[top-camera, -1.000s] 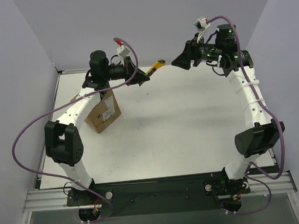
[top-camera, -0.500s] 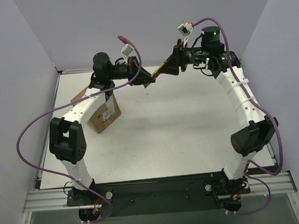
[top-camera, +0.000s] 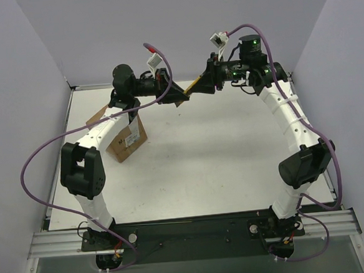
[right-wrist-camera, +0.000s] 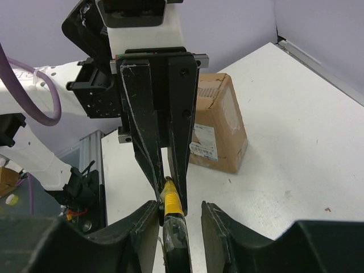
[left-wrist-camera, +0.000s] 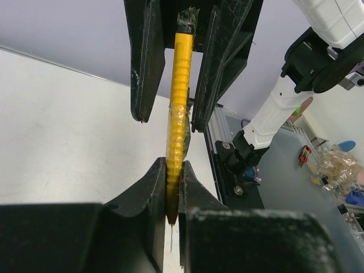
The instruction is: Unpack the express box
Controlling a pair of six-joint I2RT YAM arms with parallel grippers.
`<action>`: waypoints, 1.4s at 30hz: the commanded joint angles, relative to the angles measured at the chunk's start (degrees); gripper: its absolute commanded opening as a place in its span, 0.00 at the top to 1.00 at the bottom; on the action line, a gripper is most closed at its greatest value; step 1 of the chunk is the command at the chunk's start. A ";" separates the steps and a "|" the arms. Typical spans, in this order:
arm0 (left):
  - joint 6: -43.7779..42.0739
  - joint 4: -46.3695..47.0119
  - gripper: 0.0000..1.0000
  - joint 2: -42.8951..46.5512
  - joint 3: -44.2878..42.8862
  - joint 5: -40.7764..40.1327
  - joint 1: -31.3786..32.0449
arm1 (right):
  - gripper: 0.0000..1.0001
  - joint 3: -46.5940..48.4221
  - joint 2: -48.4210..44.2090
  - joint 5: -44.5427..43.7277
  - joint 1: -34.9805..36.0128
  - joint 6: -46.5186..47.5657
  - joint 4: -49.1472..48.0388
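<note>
The express box point(top-camera: 124, 135), a brown carton with a white label, sits at the table's left, partly under my left arm; in the right wrist view the box point(right-wrist-camera: 219, 114) lies beyond both grippers. My left gripper point(top-camera: 180, 94) is raised above the table's back edge, shut on a yellow-and-black utility knife point(top-camera: 193, 86). In the left wrist view its jaws point(left-wrist-camera: 173, 170) pinch the knife point(left-wrist-camera: 179, 96) near the blade end, a thin blade tip showing below. My right gripper point(top-camera: 204, 85) faces it, open, its fingers point(right-wrist-camera: 219, 227) straddling the knife's black tail point(right-wrist-camera: 175, 244) with a gap on one side.
Grey walls enclose the white table point(top-camera: 221, 159) at the back and on both sides. The arms' bases stand on the black rail point(top-camera: 188, 230) at the near edge. Purple cables loop off both arms.
My right arm has swung left to the knife, and its fingers now straddle the knife's tail and have narrowed. The left arm shifted slightly right, still holding the knife.
</note>
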State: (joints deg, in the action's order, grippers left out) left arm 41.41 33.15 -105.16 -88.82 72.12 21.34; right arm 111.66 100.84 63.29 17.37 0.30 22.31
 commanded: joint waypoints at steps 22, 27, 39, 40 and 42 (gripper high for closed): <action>-0.88 0.88 1.00 -1.36 -1.80 -0.13 0.37 | 1.00 1.20 -0.11 0.54 2.41 2.08 0.81; -28.53 -36.02 0.60 1.10 -11.70 -9.34 -4.79 | 1.00 4.17 -1.96 -17.73 -0.83 1.45 3.43; -51.59 -60.04 0.96 3.56 -15.96 -41.25 -33.63 | 1.00 -12.68 -12.95 -38.33 -1.98 9.64 -2.79; -53.00 -59.78 1.00 3.82 -12.73 -42.75 -35.56 | 1.00 -13.47 -13.47 -38.67 -1.72 9.46 -2.79; -55.02 -58.72 1.00 4.79 -8.85 -43.64 -37.16 | 1.00 -15.84 -14.17 -40.08 -0.58 10.16 -3.23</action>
State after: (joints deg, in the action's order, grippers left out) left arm -4.69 -20.51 -103.81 -102.98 35.46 -14.26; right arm 99.26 88.64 28.97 15.44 10.52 23.00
